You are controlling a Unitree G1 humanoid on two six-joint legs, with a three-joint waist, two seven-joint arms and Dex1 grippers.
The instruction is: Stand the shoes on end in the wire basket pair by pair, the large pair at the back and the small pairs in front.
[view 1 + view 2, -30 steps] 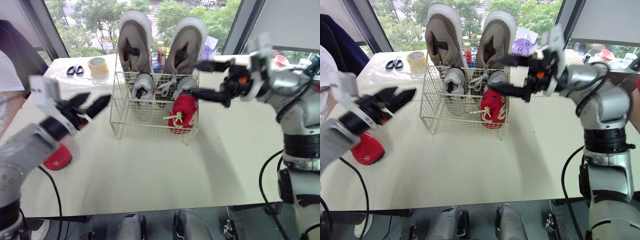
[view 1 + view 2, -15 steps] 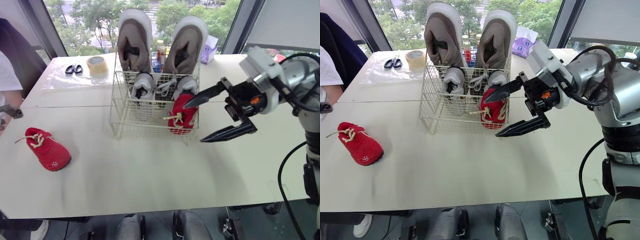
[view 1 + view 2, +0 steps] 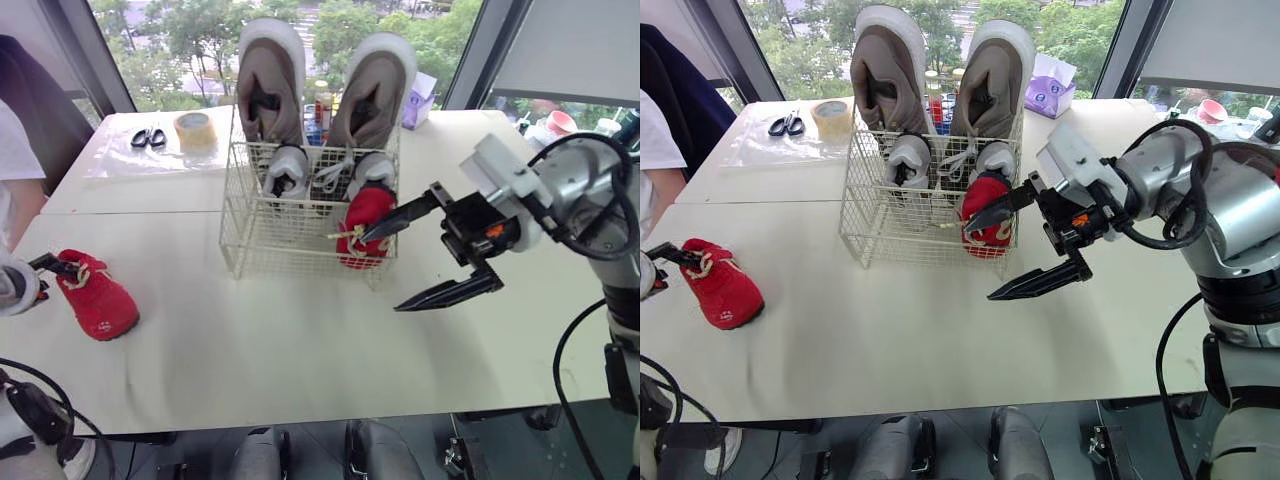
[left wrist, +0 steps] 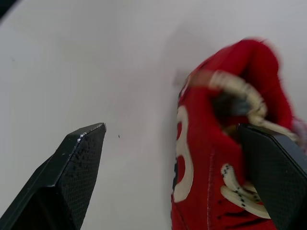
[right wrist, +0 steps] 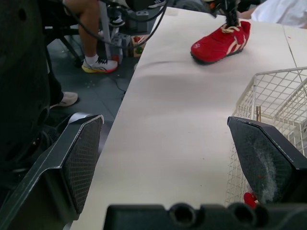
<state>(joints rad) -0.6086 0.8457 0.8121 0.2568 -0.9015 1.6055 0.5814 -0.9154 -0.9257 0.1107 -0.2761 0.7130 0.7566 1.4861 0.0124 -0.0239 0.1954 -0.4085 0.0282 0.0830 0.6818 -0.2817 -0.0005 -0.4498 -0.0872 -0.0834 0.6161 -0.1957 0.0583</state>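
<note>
Both head eyes look down over the surface (image 3: pixel 300 340) at the wire basket (image 3: pixel 290 240). The left wrist camera hugs the loose red shoe (image 4: pixel 211 163); the right wrist camera sees it from afar.

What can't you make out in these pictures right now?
- Left gripper: cut by the left edge in head views; contact with the loose red shoe unclear.
- Right grey shoe: lower part hidden behind the basket's red shoe.
- Right gripper: upper finger overlaps the basket's red shoe; touching or not, unclear.
</note>
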